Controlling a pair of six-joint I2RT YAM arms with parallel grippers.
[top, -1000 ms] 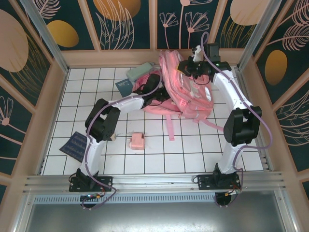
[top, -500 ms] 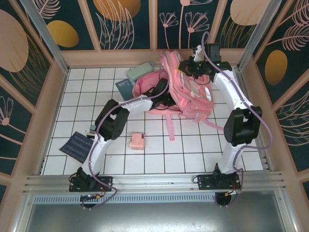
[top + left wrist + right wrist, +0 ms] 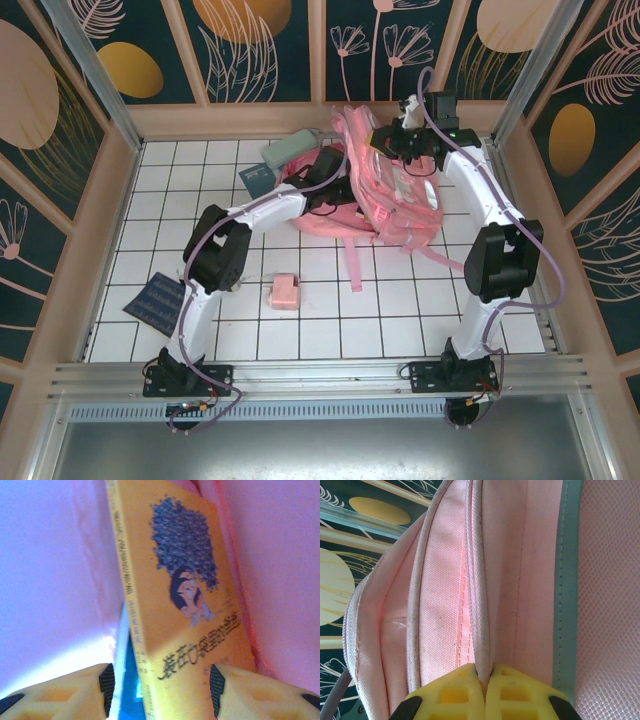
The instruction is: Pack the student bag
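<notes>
- Nearest the arm bases, the white tiled desk point(image 3: 400, 320) carries a dark blue flat pad point(image 3: 152, 300) at the left, and a small pink box point(image 3: 284, 291) just right of it, the two apart.
- Further up, the student bag point(image 3: 400, 205) sprawls over the far middle of the desk, straps trailing toward the near side, well apart from the pink box.
- The left hand point(image 3: 325, 188) reaches into the bag's left side. In the wrist view the left hand point(image 3: 161, 685) is released, fingers point(image 3: 106, 682) partly open. A yellow book point(image 3: 185, 605) stands upright between them, with a gap showing at its left. Pink bag fabric point(image 3: 280, 555) walls it in on both sides.
- The right hand point(image 3: 397, 140) sits at the bag's far top edge. Up close, the right hand point(image 3: 484, 680) is clenched, yellow fingertips pressed together on a fold of the bag's pink seam point(image 3: 520, 555).
- Far left of the bag lie a dark teal book point(image 3: 256, 181) and, beyond it, a pale green pouch point(image 3: 287, 150) by the back wall.
</notes>
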